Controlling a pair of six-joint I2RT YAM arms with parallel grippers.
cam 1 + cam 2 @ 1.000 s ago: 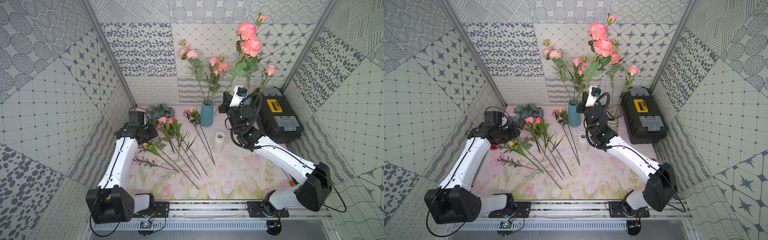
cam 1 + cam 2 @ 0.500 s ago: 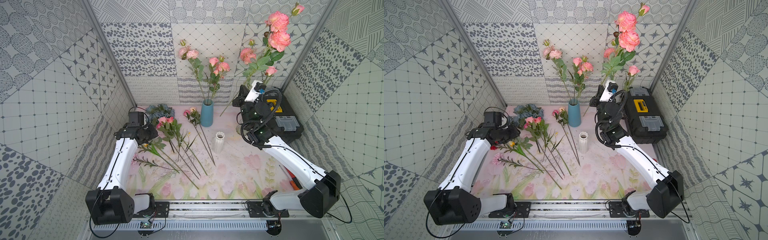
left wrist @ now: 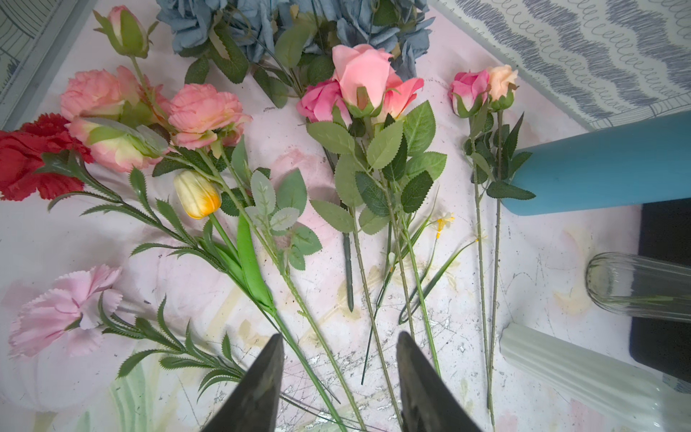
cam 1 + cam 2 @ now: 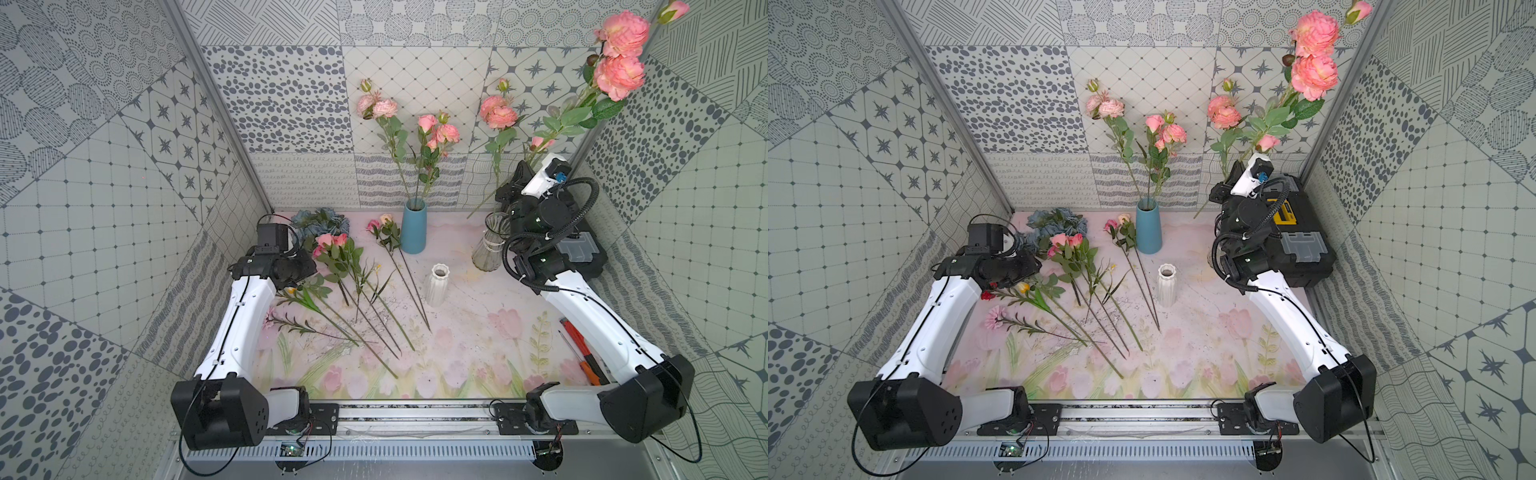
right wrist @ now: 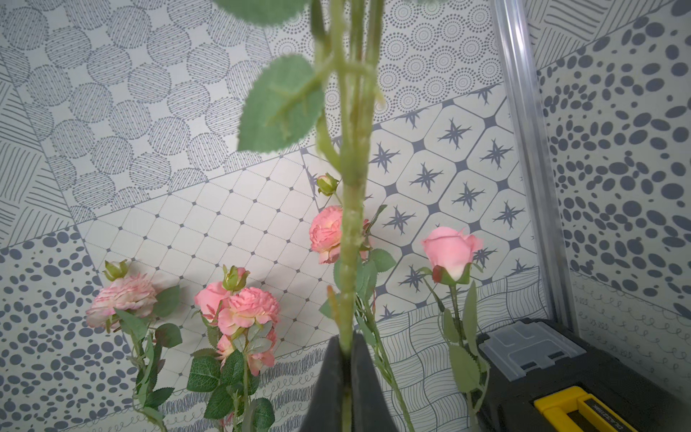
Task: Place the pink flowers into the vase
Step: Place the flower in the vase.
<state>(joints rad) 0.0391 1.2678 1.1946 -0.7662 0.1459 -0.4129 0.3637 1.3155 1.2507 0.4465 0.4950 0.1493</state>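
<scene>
Right wrist view: right gripper (image 5: 346,349) fingers clenched low on stem of tall salmon-pink rose spray (image 5: 349,224), leaving tail free for insertion. In a top view, clear glass vase (image 4: 488,249) near, below; black toolbox (image 4: 579,251) and wall crowd far side. Left gripper (image 3: 338,348) parted, empty, over loose pink roses (image 3: 359,82).

In the right wrist view the held pink flower (image 5: 351,224) was only a blurred stem, its blooms cut off by the top edge. In a top view the right arm hid most of the toolbox (image 4: 579,251) (one corner showed). The left wrist view's edges cropped the blue vase (image 3: 605,164), the glass vase (image 3: 635,288) and the red bloom (image 3: 30,161).
</scene>
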